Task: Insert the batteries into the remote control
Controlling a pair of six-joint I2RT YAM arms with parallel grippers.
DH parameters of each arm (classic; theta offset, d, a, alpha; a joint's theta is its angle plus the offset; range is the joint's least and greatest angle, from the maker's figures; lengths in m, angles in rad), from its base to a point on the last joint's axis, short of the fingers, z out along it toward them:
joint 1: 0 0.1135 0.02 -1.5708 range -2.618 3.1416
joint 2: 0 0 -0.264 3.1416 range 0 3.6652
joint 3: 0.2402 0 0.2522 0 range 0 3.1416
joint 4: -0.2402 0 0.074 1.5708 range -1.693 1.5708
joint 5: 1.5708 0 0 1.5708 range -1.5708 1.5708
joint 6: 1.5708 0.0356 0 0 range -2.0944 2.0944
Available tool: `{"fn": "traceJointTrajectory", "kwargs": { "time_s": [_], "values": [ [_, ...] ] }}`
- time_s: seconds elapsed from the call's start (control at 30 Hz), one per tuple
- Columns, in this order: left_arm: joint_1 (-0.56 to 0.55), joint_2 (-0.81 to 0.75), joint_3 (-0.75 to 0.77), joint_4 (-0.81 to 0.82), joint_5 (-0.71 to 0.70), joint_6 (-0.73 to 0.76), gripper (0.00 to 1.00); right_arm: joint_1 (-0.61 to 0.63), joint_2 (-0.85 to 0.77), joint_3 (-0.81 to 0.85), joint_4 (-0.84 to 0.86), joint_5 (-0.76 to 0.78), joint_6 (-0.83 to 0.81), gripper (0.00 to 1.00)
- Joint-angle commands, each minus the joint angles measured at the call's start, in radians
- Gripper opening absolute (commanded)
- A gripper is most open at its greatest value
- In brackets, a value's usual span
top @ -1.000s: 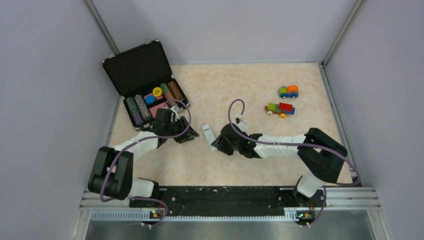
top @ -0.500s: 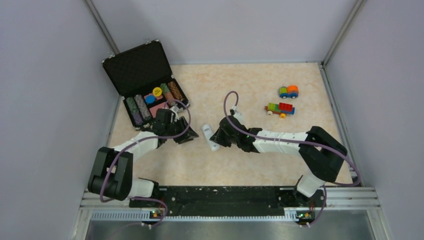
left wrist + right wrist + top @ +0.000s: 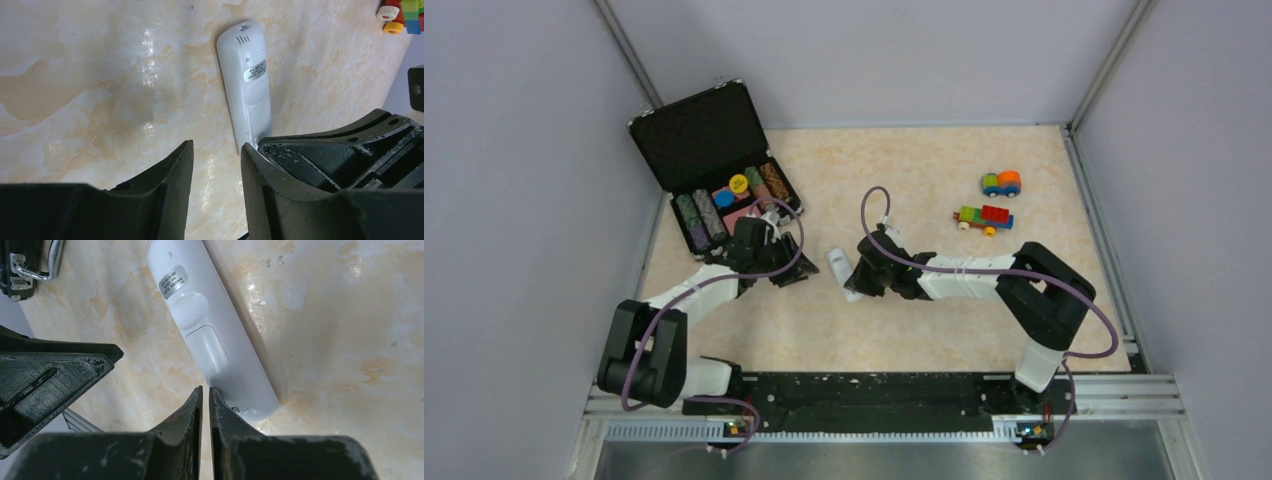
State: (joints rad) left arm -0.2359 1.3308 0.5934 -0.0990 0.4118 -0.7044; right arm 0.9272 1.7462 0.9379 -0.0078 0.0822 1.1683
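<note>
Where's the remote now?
Top view: remote lies mid-table, back up, between left pincer and right pincer, whose tips sit at its battery-cover end.

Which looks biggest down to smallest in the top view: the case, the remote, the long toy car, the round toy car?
1. case
2. long car and remote: about alike, and the remote is partly covered, so unranked
3. round car

We see the remote control (image 3: pixel 844 274): white, slim, lying flat and back-up mid-table (image 3: pixel 924 170). Silver label (image 3: pixel 172 277) towards one end, battery cover (image 3: pixel 216 365) on and shut.
</note>
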Motion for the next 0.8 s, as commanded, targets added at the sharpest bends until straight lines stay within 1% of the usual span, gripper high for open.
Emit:
{"fn": "traceJointTrajectory", "kwargs": {
  "time_s": [0.0, 0.07, 0.13, 0.17, 0.27, 0.3, 0.4, 0.43, 0.5, 0.6, 0.7, 0.73, 0.77],
  "values": [
    [0.006, -0.039, 0.031, -0.006, -0.015, 0.017, 0.45, -0.003, -0.004, 0.055, -0.055, 0.023, -0.067, 0.10],
    [0.006, -0.052, 0.039, -0.023, -0.023, 0.025, 0.46, -0.004, -0.031, 0.085, -0.071, 0.033, -0.103, 0.12],
    [0.007, -0.071, 0.049, -0.047, -0.036, 0.031, 0.46, -0.002, -0.059, 0.129, -0.095, 0.040, -0.143, 0.17],
    [0.007, -0.083, 0.054, -0.060, -0.044, 0.036, 0.46, -0.003, -0.071, 0.146, -0.107, 0.045, -0.165, 0.22],
    [0.011, -0.125, 0.071, -0.111, -0.076, 0.051, 0.48, -0.002, -0.083, 0.196, -0.164, 0.058, -0.248, 0.46],
    [0.013, -0.141, 0.075, -0.130, -0.089, 0.057, 0.49, -0.003, -0.080, 0.206, -0.187, 0.067, -0.279, 0.51],
    [0.019, -0.207, 0.088, -0.199, -0.156, 0.064, 0.50, -0.003, -0.060, 0.212, -0.238, 0.107, -0.378, 0.65],
    [0.020, -0.232, 0.095, -0.233, -0.192, 0.063, 0.51, -0.002, -0.046, 0.216, -0.255, 0.119, -0.412, 0.68],
    [0.020, -0.289, 0.114, -0.324, -0.298, 0.048, 0.54, -0.003, -0.012, 0.232, -0.286, 0.133, -0.492, 0.71],
    [0.020, -0.384, 0.139, -0.436, -0.434, 0.039, 0.64, 0.006, 0.047, 0.268, -0.326, 0.157, -0.587, 0.73],
    [0.020, -0.466, 0.146, -0.490, -0.500, 0.038, 0.76, 0.039, 0.098, 0.309, -0.340, 0.189, -0.651, 0.74],
    [0.020, -0.490, 0.147, -0.507, -0.525, 0.037, 0.88, 0.059, 0.111, 0.331, -0.342, 0.200, -0.669, 0.74],
    [0.020, -0.517, 0.149, -0.514, -0.536, 0.037, 0.93, 0.071, 0.126, 0.342, -0.345, 0.202, -0.675, 0.75]
  ]
}}
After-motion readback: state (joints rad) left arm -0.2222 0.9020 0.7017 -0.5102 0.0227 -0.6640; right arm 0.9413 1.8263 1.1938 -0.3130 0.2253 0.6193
